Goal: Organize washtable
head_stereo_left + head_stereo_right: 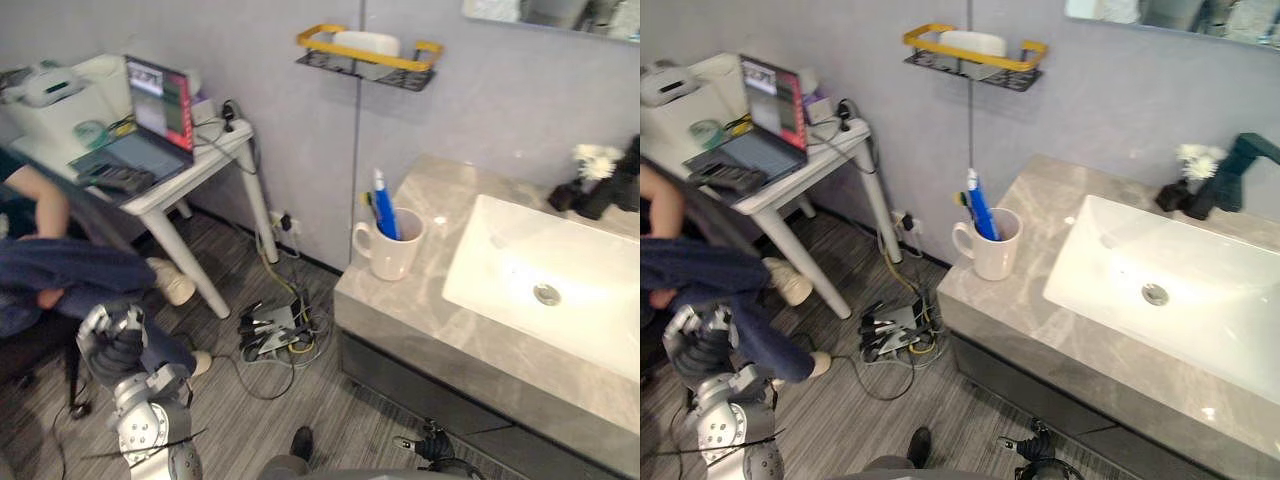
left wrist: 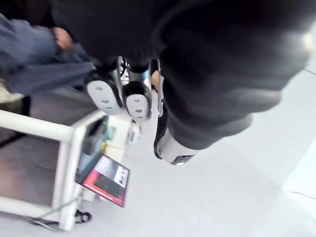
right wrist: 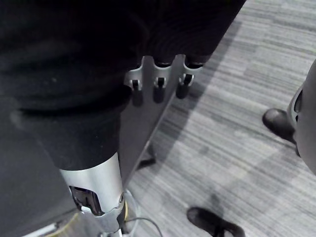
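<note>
A white mug (image 1: 388,247) with a blue toothbrush (image 1: 383,205) in it stands at the left end of the grey marble washtable (image 1: 415,310). Right of it lies the white basin (image 1: 545,280), with a black tap (image 1: 612,188) and a small white flower (image 1: 597,157) behind it. On the wall above hangs a black shelf with a yellow rim (image 1: 368,52) carrying a white dish. My left hand (image 1: 112,338) hangs low over the floor, far left of the washtable, fingers (image 2: 104,97) curled on nothing. My right hand (image 3: 94,192) hangs beside the cabinet front, fingers (image 3: 159,78) bent and holding nothing.
A white side table (image 1: 170,185) at the left wall carries an open laptop (image 1: 150,125) and a white device (image 1: 60,95). A seated person in blue (image 1: 60,270) is next to my left hand. A power strip with cables (image 1: 272,330) lies on the floor.
</note>
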Controlling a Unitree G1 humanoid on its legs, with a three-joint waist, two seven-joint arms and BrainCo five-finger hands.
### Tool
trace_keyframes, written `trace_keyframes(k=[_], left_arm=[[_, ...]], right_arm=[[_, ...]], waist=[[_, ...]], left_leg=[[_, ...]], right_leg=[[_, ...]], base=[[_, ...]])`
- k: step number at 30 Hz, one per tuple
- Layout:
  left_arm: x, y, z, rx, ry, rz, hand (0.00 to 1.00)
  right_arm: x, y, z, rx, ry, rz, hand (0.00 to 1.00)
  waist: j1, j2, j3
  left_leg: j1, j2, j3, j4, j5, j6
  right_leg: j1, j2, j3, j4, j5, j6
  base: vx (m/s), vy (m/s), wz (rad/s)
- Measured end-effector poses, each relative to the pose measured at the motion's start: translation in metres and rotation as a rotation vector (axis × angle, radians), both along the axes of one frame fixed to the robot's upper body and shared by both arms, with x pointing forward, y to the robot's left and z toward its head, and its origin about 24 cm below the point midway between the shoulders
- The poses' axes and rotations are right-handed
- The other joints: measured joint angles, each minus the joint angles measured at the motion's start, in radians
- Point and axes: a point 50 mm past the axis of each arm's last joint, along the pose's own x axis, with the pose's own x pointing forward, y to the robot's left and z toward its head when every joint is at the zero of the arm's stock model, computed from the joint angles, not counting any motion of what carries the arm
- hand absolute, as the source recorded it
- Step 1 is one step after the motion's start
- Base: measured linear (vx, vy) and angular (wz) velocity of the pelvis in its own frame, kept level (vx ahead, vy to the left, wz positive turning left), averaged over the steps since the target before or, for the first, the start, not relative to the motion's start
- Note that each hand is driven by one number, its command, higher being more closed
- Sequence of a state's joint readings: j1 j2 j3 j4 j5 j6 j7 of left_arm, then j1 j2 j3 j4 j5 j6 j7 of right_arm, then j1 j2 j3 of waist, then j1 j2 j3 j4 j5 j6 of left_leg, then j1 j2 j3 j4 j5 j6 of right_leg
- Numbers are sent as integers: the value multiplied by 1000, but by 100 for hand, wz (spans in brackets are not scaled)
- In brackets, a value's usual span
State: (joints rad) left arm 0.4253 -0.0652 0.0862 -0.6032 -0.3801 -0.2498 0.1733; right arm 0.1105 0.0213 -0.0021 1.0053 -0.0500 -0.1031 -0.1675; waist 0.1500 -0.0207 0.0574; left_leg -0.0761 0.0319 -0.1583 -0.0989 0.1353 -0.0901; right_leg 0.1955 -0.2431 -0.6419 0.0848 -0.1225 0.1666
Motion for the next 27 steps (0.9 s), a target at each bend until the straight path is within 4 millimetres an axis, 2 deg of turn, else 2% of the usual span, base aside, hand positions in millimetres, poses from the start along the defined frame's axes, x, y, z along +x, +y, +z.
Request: trace_keyframes(k=[4, 6, 10, 14, 17, 24, 27], left_arm=[[-2, -21, 10, -76, -82, -191, 100], [-2, -32, 8, -136, -79, -306, 100], [-3, -48, 2, -197, -49, -441, 100], [-4, -74, 1, -274, -43, -602, 100], [-4, -90, 2, -322, -45, -712, 100], [5, -108, 6, -307, -66, -833, 100], [10, -117, 5, -294, -58, -884, 100]], right_arm=[[5, 7, 1, 27, -9, 26, 0], [7, 9, 1, 29, -14, 39, 0], [8, 13, 2, 29, -17, 78, 0], [10, 13, 2, 32, -22, 96, 0], [14, 10, 3, 22, -32, 110, 0], [17, 4, 5, 5, -48, 113, 0], [18, 0, 5, -5, -49, 113, 0]], waist=[[-7, 0, 4], [-27, 5, 6], [-29, 8, 8], [-36, 20, 13], [-54, 30, 17], [-80, 31, 18], [-81, 31, 19]], left_leg=[[3, 4, 22, 0, 1, 2], [6, 7, 34, 0, 0, 3], [2, 24, 77, 1, 1, 2], [-5, 55, 140, -1, -2, -3], [-26, 81, 185, 2, -2, -4], [-36, 112, 244, 3, -5, -10], [-47, 115, 255, 3, -8, -13]], right_leg=[[-10, -1, 21, 0, 0, 0], [-17, -1, 38, 0, 0, 0], [-51, 6, 87, 1, 2, 0], [-106, 25, 160, -2, 6, -8], [-153, 47, 211, -8, 20, -24], [-191, 74, 267, -21, 28, -36], [-211, 76, 284, -21, 30, -39]], base=[[-38, -6, -16], [-52, -18, -15], [-29, -19, -38], [-27, -29, -44], [-2, -39, -47], [16, -46, -24], [-10, -6, -14]])
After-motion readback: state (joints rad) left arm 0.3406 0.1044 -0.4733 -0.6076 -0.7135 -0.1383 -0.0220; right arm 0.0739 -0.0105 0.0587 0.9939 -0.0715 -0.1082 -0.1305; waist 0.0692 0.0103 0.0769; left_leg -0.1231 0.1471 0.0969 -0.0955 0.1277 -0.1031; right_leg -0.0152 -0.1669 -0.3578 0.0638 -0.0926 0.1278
